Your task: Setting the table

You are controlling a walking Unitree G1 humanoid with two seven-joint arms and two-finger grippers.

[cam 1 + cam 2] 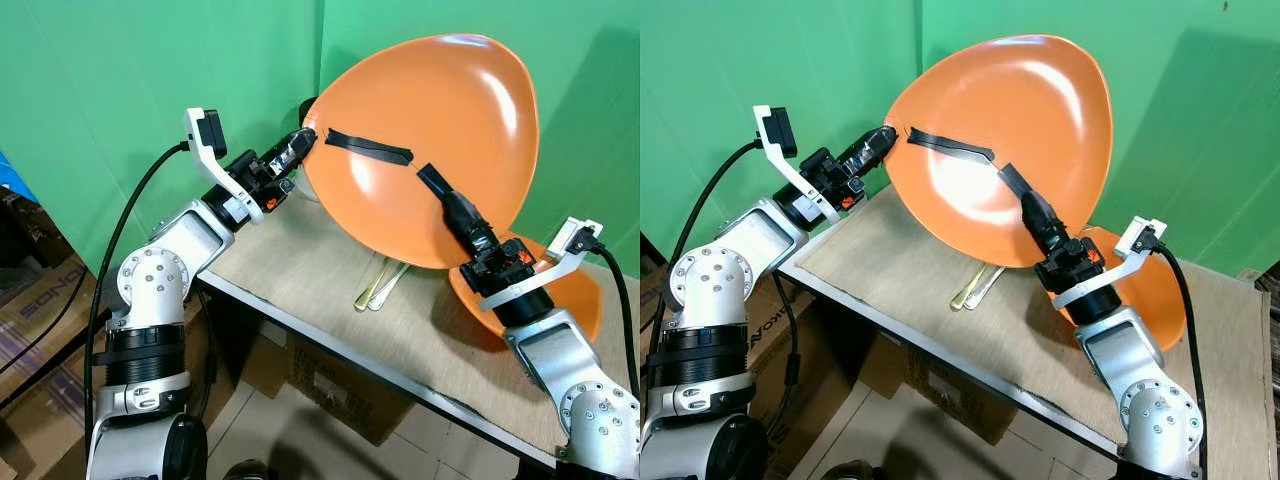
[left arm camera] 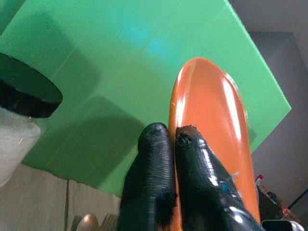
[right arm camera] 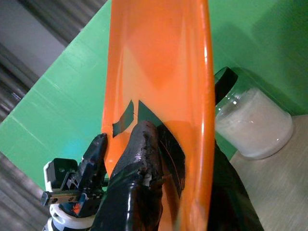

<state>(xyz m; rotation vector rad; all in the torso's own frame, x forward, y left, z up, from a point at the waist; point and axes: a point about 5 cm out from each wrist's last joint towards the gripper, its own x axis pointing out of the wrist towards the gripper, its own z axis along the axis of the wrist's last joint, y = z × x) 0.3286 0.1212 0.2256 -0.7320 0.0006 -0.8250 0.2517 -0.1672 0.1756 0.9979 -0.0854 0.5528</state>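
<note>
Orange plate (image 1: pixel 430 120) was held up in the air above the worktop (image 1: pixel 330 290), tilted almost on its edge, with both grippers on it. The left gripper (image 1: pixel 300 140) had its jaws pinched on the plate's rim at the robot's left, one finger on each face, and the right gripper (image 1: pixel 440 185) had its jaws closed over the lower rim on the robot's right in the same way. Under the raised plate, an orange bowl stood on the worktop near the right arm, and some golden cutlery (image 1: pixel 380 285) lay beside it; I could not tell which pieces they were. A jar with a black lid (image 3: pixel 255 125) stood at the back by the green wall. In my judgement the setting was only partly done: a bowl and the cutlery were already down, and the lifted plate was still to be laid flat at its place.
</note>
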